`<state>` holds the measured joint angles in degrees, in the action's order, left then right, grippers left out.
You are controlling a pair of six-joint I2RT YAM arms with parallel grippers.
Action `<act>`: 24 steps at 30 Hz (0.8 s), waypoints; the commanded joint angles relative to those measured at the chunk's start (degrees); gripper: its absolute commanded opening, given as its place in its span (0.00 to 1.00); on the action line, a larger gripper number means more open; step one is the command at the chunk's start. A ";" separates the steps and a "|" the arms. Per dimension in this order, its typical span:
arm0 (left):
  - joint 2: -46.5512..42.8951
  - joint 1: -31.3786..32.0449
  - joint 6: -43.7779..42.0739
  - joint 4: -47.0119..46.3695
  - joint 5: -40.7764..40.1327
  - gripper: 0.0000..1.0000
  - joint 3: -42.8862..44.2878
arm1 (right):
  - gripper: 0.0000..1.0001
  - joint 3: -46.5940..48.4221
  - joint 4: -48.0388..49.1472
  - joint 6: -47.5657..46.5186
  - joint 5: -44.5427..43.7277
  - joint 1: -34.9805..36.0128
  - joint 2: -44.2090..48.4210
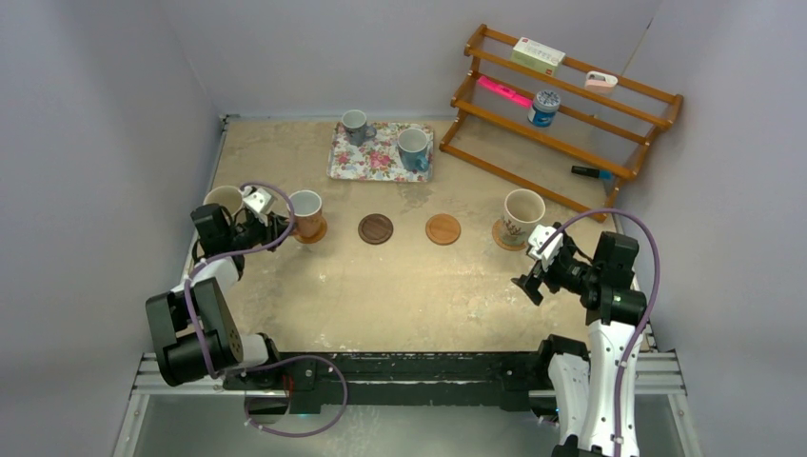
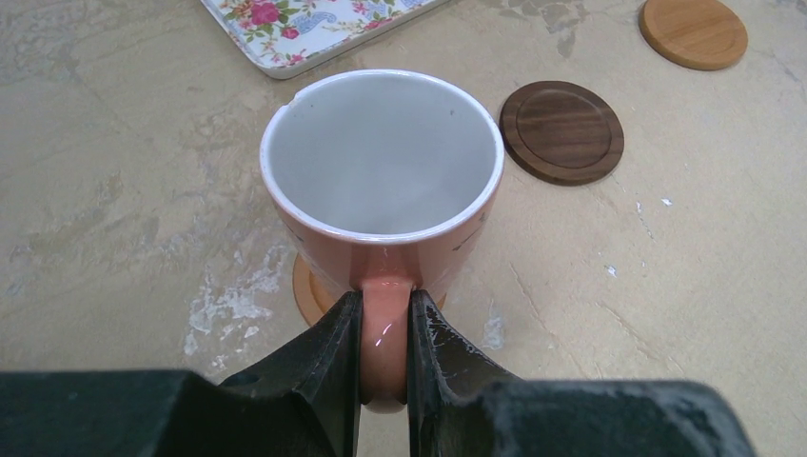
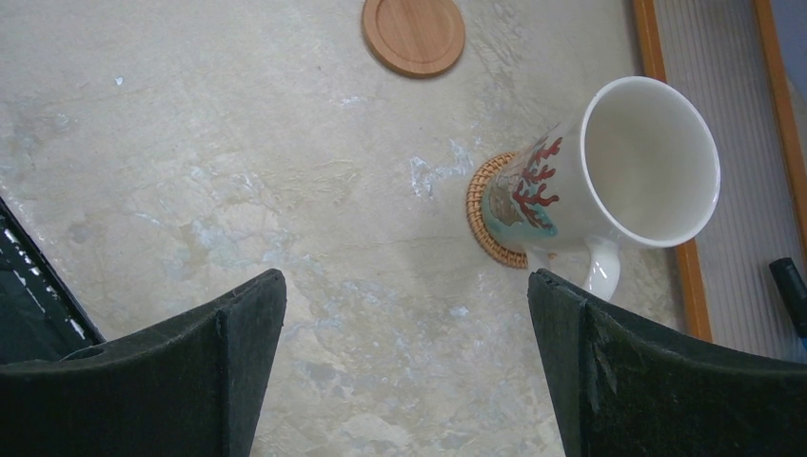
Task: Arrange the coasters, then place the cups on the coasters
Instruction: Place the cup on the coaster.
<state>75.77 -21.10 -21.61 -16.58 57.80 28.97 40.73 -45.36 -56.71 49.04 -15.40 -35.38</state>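
On the beige tabletop (image 2: 114,190), the left gripper (image 2: 384,319) clenched the handle of the reddish-orange ceramic mug (image 2: 381,162), which hid from us most of a tan round coaster (image 2: 305,290) left of the dark brown wooden coaster (image 2: 561,131); the right gripper (image 3: 404,286) gaped empty.

A coral-printed mug (image 3: 619,181) stands on a woven coaster (image 3: 483,228); a wooden coaster (image 3: 413,34) lies apart. The gripper (image 3: 407,286) gapes wide.

The table (image 1: 400,305) bears a row of coasters (image 1: 442,228), a floral tray (image 1: 381,162), a rack (image 1: 504,119).
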 commanded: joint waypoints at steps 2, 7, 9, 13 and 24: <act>0.35 -0.52 -0.32 -5.89 3.60 0.00 0.54 | 0.99 -0.56 -1.56 -1.19 1.68 -0.16 0.63; 0.51 -0.52 -0.98 -4.73 3.70 0.00 0.89 | 0.99 -0.54 -1.78 -1.46 1.76 -0.17 0.75; 0.63 -0.52 -0.98 -4.61 3.56 0.00 1.06 | 0.99 -0.56 -1.90 -1.56 1.85 -0.16 0.75; 1.45 -0.52 -0.98 -4.05 3.46 0.00 1.71 | 0.99 -0.55 -2.13 -1.82 1.85 -0.20 0.83; 3.19 -0.53 -1.03 -2.90 3.65 0.00 3.26 | 0.99 -0.54 -2.56 -2.39 2.02 -0.21 0.75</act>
<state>78.85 -21.26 -21.71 -16.64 58.26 29.54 40.73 -46.70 -58.15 49.06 -15.40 -35.07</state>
